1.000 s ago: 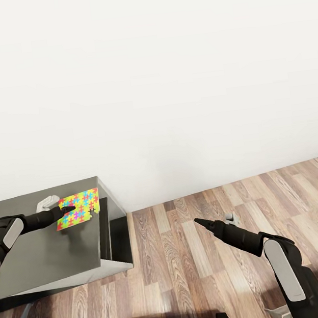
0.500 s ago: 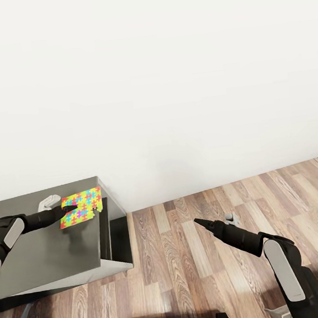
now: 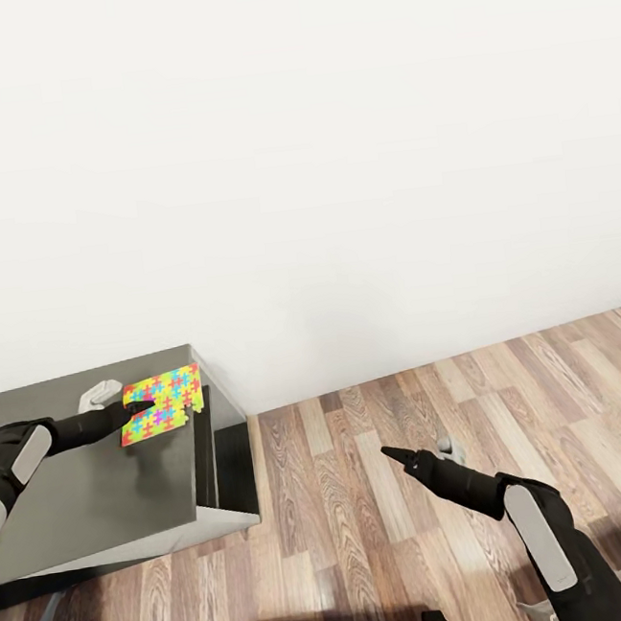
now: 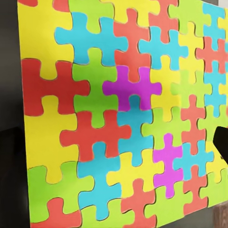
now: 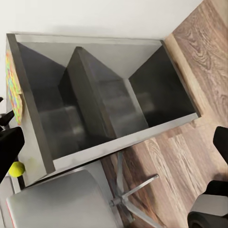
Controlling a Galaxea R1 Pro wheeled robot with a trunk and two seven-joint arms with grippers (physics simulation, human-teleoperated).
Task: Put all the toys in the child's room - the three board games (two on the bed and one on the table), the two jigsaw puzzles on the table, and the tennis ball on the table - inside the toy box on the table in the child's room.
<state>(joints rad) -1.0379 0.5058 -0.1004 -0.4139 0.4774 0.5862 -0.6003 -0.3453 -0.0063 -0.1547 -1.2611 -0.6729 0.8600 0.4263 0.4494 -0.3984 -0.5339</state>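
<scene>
A: We have the left tool (image 3: 134, 409) at the thin flat jigsaw puzzle sheet of yellow, red, blue and green interlocking pieces (image 3: 163, 402), which sits at the far right corner of the dark grey metal counter (image 3: 99, 489), one edge poking past the rim.

B: Is it clamped on the sheet?

A: We cannot tell; the fingertips merge with the sheet in the head view, and the left wrist view shows the puzzle (image 4: 118, 114) face-on with a dark tip at each side.

B: Then how do we handle this step well?

A: We judge that the overhanging edge is the best purchase on something so flat. We keep the sheet level, lift gently so that it does not flex or slip out, and avoid nudging it further over the rim onto the brown wood-plank floor (image 3: 370, 497).

B: And the right tool (image 3: 393, 455)?

A: It hangs over the floor, well apart from the counter, holding nothing. Its tips look pinched to a point in the head view, though they show far apart at the frame edges in its own wrist view, so we cannot tell.

B: What do we count?

A: One puzzle sheet, and one small yellow-green tennis ball (image 5: 17, 168), seen from the right wrist on the counter (image 5: 109, 118) near a light grey rounded chair seat (image 5: 57, 202). One counter, two tools.
</scene>
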